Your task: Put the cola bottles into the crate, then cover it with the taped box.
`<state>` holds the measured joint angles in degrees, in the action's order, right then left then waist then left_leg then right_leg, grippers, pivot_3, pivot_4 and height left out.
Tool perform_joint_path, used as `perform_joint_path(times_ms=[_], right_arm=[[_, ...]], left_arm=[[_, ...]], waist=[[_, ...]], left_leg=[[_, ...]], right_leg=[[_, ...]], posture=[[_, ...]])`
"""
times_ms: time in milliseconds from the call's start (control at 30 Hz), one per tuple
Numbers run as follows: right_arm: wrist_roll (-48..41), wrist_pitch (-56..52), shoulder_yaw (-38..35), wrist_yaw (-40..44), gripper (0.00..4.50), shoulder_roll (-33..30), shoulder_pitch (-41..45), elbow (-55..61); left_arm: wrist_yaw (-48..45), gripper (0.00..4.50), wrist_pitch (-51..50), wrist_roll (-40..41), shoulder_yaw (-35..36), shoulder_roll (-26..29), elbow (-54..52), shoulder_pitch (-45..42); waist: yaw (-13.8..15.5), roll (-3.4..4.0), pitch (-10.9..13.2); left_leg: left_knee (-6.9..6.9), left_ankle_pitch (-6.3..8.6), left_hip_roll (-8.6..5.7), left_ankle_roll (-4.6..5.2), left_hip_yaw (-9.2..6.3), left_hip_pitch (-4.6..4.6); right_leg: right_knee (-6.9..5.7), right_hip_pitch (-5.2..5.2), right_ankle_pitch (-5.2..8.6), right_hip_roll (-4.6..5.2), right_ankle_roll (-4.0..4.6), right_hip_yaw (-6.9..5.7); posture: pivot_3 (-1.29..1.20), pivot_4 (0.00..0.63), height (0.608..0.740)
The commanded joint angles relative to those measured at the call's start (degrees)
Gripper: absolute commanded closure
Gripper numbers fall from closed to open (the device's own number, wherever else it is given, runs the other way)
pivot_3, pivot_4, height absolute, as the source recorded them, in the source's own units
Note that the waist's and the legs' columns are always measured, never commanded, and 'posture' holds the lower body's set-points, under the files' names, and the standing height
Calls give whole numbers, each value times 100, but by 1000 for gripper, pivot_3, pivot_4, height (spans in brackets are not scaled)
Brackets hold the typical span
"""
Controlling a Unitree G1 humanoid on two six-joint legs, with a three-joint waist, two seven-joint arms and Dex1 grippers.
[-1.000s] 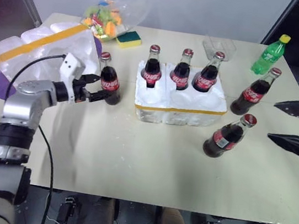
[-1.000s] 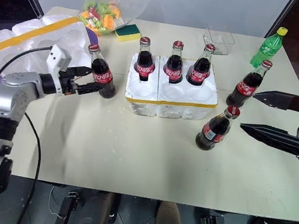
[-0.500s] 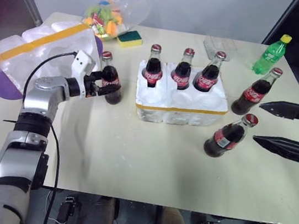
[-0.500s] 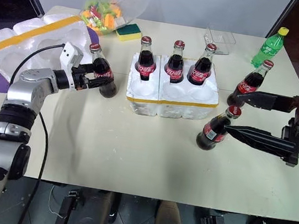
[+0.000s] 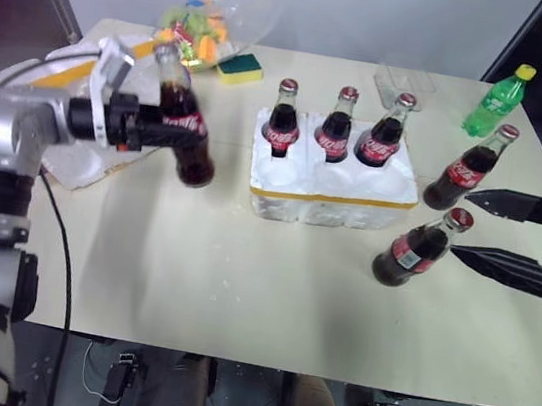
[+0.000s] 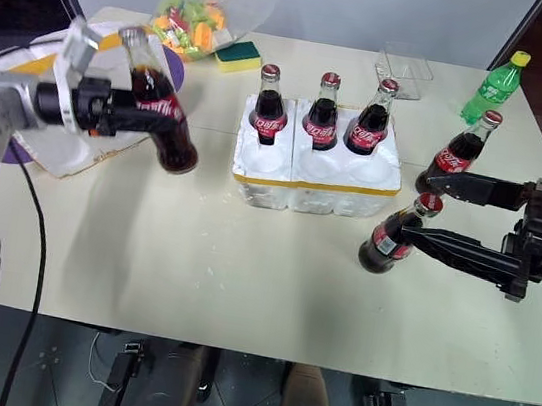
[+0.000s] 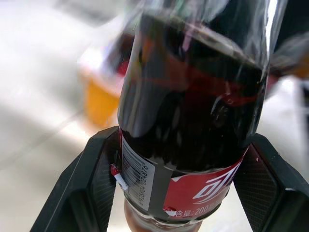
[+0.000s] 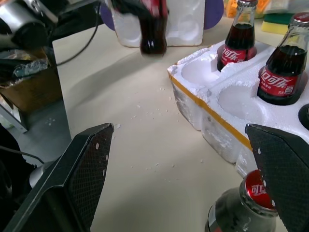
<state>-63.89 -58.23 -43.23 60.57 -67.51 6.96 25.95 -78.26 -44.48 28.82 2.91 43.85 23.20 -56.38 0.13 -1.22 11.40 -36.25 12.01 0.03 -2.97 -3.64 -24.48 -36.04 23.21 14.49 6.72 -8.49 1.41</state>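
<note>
Left wrist view: my left pincer clamps a cola bottle, held tilted above the worktop, left of the crate. The right pincer gapes wide around another bottle near the crate's right end.

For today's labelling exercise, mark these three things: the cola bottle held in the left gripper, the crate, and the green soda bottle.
Held cola bottle [image 5: 182,130], left eye view, on its red label.
Crate [image 5: 332,198], left eye view, on its yellow-taped front wall.
Green soda bottle [image 6: 491,89], right eye view, on its body.
</note>
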Motion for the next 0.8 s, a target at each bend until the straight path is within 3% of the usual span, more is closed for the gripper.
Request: perform_joint_path(times_ms=[33, 333, 433, 733, 800], right_arm=[[-85, 27, -294, -187, 0, 78, -27, 153], [-297, -112, -813, -628, 0, 419, -513, 572], [-430, -149, -990, -768, 0, 532, -696, 669], [-275, 91, -952, -950, 0, 687, -1136, 838], [-31, 261, -801, -963, 0, 739, -1251, 868]], left_arm=[[16, 1752, 215, 106, -79, -537, 116, -718], [192, 1752, 2079, -986, -710, -1659, 1665, -1328], [293, 1752, 2235, -1017, -630, -1924, 1991, -1402], [164, 1752, 3001, -1566, -1028, -2096, 1702, -735], [194, 683, 3122, -1693, -1117, -2068, 1553, -542]], waist=[[35, 0, 0], [-61, -1, 2], [-85, -3, 3], [-69, -2, 3], [-69, -4, 3]], left_leg=[[-1, 0, 0, 0, 0, 0], [14, -1, 0, 2, 0, 1], [12, 0, 0, 2, 1, 0], [10, 0, 0, 2, -1, 3], [9, -1, 0, 2, -1, 1]], right_leg=[[0, 0, 0, 0, 0, 0], [-8, 14, 0, -3, -1, 0], [-7, 13, 0, -2, -2, 1], [-7, 7, 0, -2, -2, 1], [-8, 8, 0, -2, -2, 1]], posture=[[0, 150, 739], [0, 150, 739], [0, 150, 739], [0, 150, 739], [0, 150, 739]])
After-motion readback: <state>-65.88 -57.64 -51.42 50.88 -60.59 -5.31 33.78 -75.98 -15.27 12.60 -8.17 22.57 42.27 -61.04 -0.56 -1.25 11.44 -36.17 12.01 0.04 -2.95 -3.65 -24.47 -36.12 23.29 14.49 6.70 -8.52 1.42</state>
